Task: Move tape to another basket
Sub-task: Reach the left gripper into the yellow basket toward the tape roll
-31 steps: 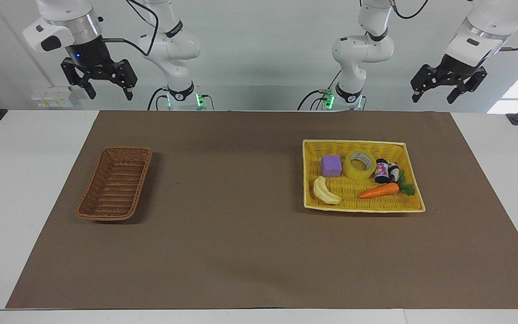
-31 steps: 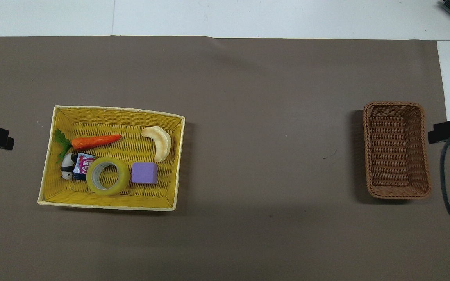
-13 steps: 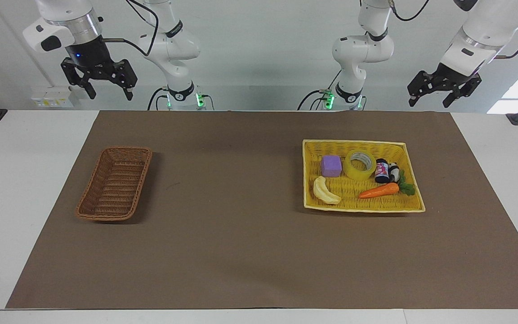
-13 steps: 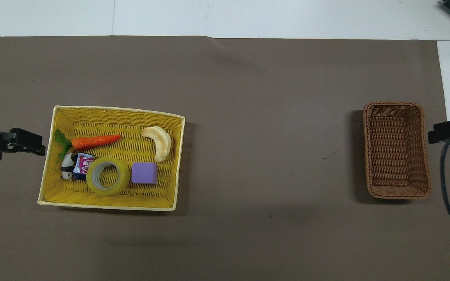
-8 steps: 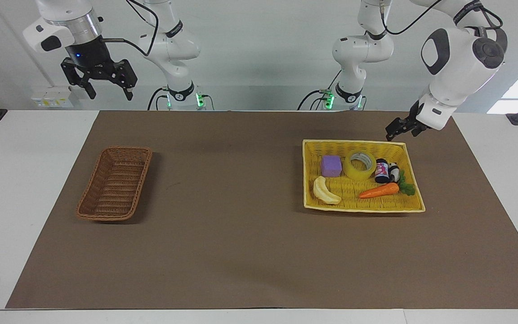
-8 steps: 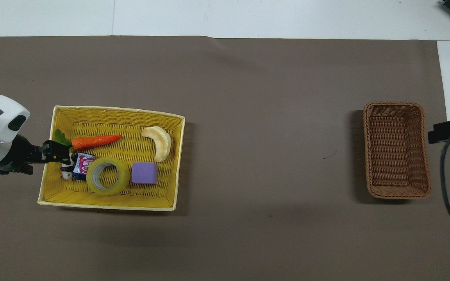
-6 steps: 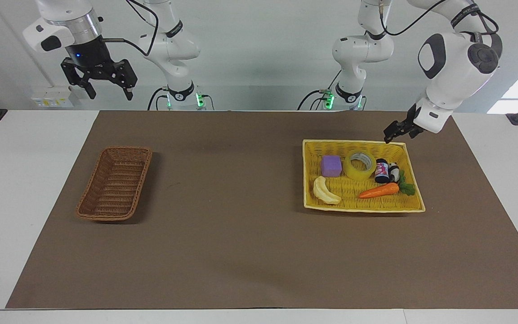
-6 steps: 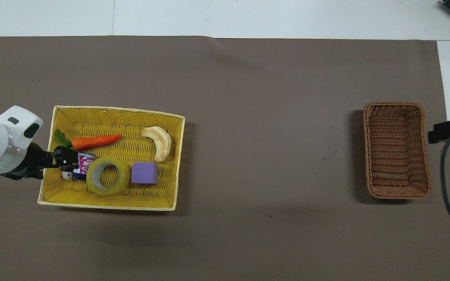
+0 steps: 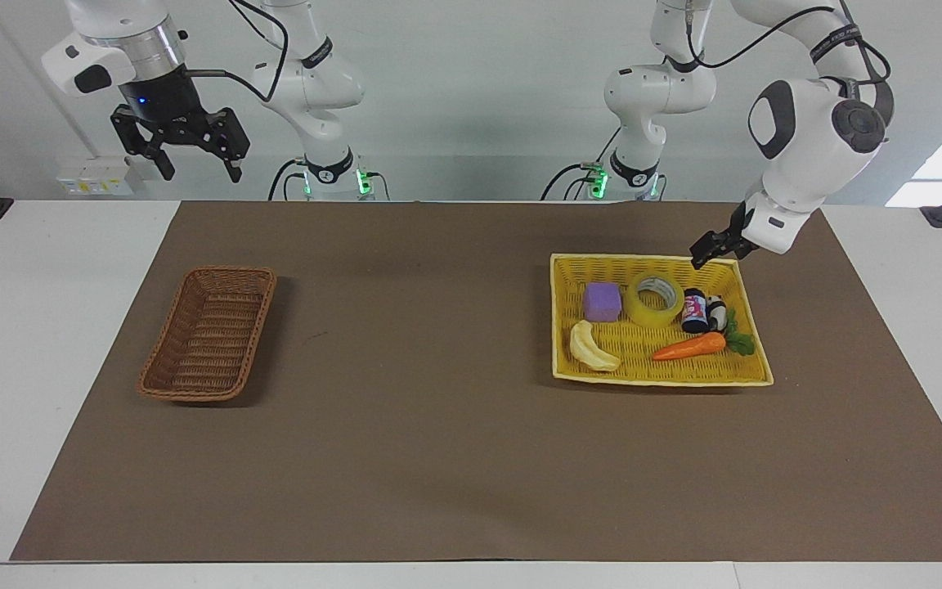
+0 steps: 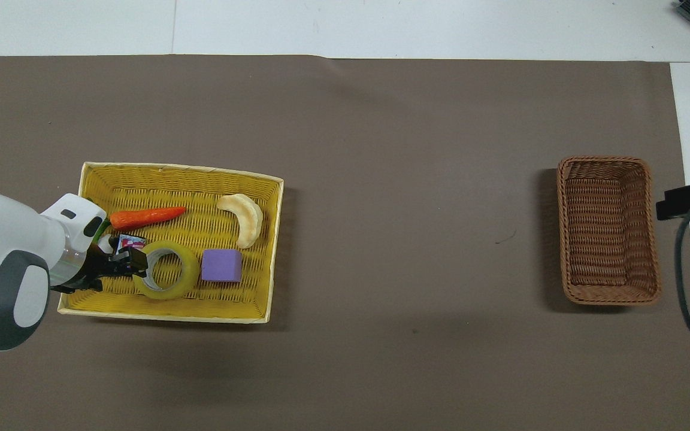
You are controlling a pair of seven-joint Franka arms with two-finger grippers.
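Two baskets sit on the brown mat, well apart. The yellow tray basket is at the left arm's end of the table. The small brown basket is at the right arm's end, w/ nothing in it.

The tape lies flat in the yellow tray basket, hole up. It sits between a purple block and a small dark jar, just beside both. A carrot and a banana slice lie in the same tray, farther from the robots than the tape.

The left gripper is low over the tray's rim, at the edge nearest the robots, near the tape but not touching it. In the overhead view its tip covers the edge of the tape next to the jar. Its fingers are apart, but it is seen side-on, so I can't tell how wide. It holds nothing.

The right gripper waits up high, past the brown basket on the robots' side of the table. Its fingers are spread wide and hold nothing.
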